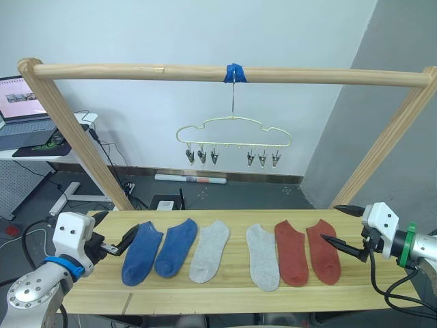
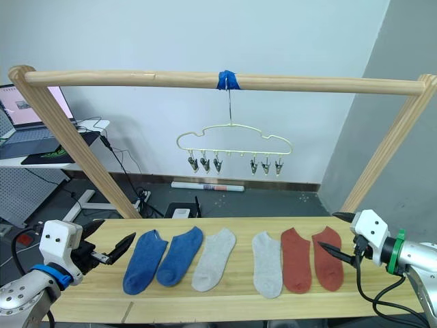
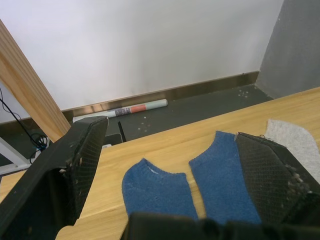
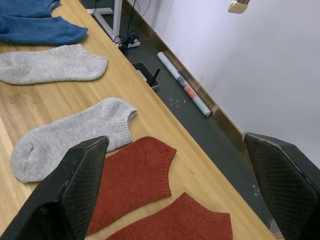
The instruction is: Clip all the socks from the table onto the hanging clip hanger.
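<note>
On the table [image 1: 232, 292] the socks lie flat in a row: two blue [image 1: 142, 253] [image 1: 176, 247], two light grey [image 1: 209, 250] [image 1: 263, 256], two rust red [image 1: 291, 251] [image 1: 323, 250]. The pale yellow clip hanger [image 1: 232, 140] hangs above them from the wooden pole [image 1: 136, 70], its metal clips bare. My left gripper [image 1: 115, 229] is open at the table's left end, just left of the first blue sock [image 3: 157, 192]. At the right end my right gripper [image 1: 329, 222] is open too, beside the outer red sock [image 4: 172, 220]. Neither holds anything.
Slanted wooden posts [image 1: 78, 140] [image 1: 389, 140] carry the pole at both ends of the table. A laptop [image 1: 24, 109] sits on a side desk at the far left. A rolled tube [image 1: 190, 179] and cables lie on the floor behind the table.
</note>
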`<state>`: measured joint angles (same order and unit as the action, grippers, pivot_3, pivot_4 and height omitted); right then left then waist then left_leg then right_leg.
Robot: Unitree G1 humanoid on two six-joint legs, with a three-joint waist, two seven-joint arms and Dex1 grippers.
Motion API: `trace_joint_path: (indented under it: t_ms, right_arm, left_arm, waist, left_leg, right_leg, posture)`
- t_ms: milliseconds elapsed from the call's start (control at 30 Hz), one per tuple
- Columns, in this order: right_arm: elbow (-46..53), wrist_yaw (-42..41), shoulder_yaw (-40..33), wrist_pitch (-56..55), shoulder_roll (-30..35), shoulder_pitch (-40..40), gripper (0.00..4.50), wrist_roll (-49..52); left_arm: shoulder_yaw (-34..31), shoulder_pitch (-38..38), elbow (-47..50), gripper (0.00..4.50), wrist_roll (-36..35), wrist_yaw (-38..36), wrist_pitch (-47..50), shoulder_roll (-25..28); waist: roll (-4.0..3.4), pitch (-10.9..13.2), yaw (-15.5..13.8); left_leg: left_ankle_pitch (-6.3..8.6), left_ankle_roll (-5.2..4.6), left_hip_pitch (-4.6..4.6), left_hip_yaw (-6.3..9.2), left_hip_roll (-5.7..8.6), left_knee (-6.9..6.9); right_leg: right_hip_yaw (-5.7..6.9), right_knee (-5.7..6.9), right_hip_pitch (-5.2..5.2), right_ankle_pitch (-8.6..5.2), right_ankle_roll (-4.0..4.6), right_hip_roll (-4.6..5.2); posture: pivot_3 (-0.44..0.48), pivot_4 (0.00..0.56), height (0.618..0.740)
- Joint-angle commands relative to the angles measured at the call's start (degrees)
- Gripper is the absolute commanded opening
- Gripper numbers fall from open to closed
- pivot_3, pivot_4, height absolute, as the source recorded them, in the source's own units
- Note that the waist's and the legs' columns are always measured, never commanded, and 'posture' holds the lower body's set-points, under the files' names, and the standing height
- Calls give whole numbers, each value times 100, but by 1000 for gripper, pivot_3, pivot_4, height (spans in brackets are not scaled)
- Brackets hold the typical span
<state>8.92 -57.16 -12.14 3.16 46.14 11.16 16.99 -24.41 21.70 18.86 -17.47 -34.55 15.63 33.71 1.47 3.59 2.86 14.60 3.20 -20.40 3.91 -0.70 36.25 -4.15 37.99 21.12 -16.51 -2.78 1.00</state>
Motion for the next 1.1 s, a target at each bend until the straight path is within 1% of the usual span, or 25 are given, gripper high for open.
trace_joint_path:
  t_ms: [33,133,233,300,433,600,733,833,900,933,1000,1067,1100]
  right_arm:
    - [153,24,-30,-87,-12,-105,4500,22]
    - [108,-3,44,-125,-52,-140,4500,16]
    - [137,-21,91,-143,-51,-117,4500,-9]
    - [159,1,109,-110,-54,-124,4500,1]
    - [177,13,130,-107,-47,-121,4500,8]
    - [274,50,148,-43,-53,-96,4500,11]
    - [318,71,143,-7,-52,-80,4500,15]
    - [393,110,148,37,-64,-79,4500,23]
    - [499,146,137,90,-69,-67,4500,52]
    - [558,174,128,134,-77,-78,4500,73]
    - [767,273,108,281,-107,-132,4500,133]
    - [912,352,94,402,-131,-169,4500,161]
    - [1027,445,112,615,-120,-198,4500,151]
  left_arm:
    - [-242,-107,37,4488,-158,18,-169,-68]
    - [-351,-230,-29,4488,-160,284,9,-130]
    - [-399,-310,-48,4488,-173,208,-139,-124]
    - [-429,-298,-28,4488,-246,-16,-496,-156]
    - [-440,-229,-4,4488,-428,-206,-622,-171]
    - [-407,-264,-32,4488,-392,-205,-808,-210]
    - [-364,-278,-41,4488,-216,-107,-929,-210]
    - [-443,-428,-77,4488,-503,20,-775,-337]
    - [-425,-517,-43,4488,-645,-25,-704,-342]
    - [-385,-583,-37,4488,-561,41,-716,-339]
    - [-284,-798,26,4488,-458,256,-627,-343]
    - [-222,-918,84,4488,-460,343,-534,-344]
    - [-197,-1008,116,4488,-521,406,-456,-384]
  waist:
    - [1,-3,0]
    - [5,-9,-9]
    - [13,-15,-25]
    - [13,-17,-36]
    - [13,-18,-63]
    - [13,-19,-85]
    - [16,-20,-90]
    - [15,-19,-92]
    - [16,-19,-98]
    - [18,-16,-98]
    - [18,0,-97]
    - [13,17,-96]
    - [7,36,-95]
  left_leg:
    - [0,0,0,0,0,0]
    - [0,0,2,0,0,0]
    - [0,-1,5,2,-2,0]
    - [0,0,5,0,-1,0]
    - [0,0,5,-2,-1,0]
    - [0,-1,7,-2,-2,0]
    - [0,-1,8,-3,-2,0]
    - [0,0,8,-4,-2,0]
    - [0,-1,8,-4,-2,0]
    - [0,-1,8,-3,-2,0]
    - [0,-1,9,-3,-4,0]
    - [-1,-1,10,-2,-4,1]
    - [-1,-1,10,-3,-4,1]
  right_leg:
    - [0,0,0,0,0,0]
    - [0,1,-1,0,0,0]
    - [0,4,-3,0,0,-3]
    - [-1,1,-5,0,0,-3]
    - [-3,0,-4,0,1,-2]
    - [-3,2,-5,0,1,-3]
    - [-4,2,-5,0,1,-3]
    - [-4,1,-5,0,1,-3]
    - [-4,2,-5,0,1,-3]
    - [-4,3,-5,0,1,-3]
    - [-4,3,-5,0,1,-5]
    - [-5,3,-5,1,0,-5]
    - [-6,3,-6,1,0,-5]
  posture:
    - [-19,13,740]
    - [-9,10,740]
    - [-8,10,740]
    - [-6,10,740]
    - [-6,11,740]
    - [-12,13,740]
    - [-15,14,740]
    - [-21,18,740]
    - [-31,31,740]
    - [-31,31,740]
    - [-45,53,740]
    - [-45,53,740]
    - [-56,71,740]
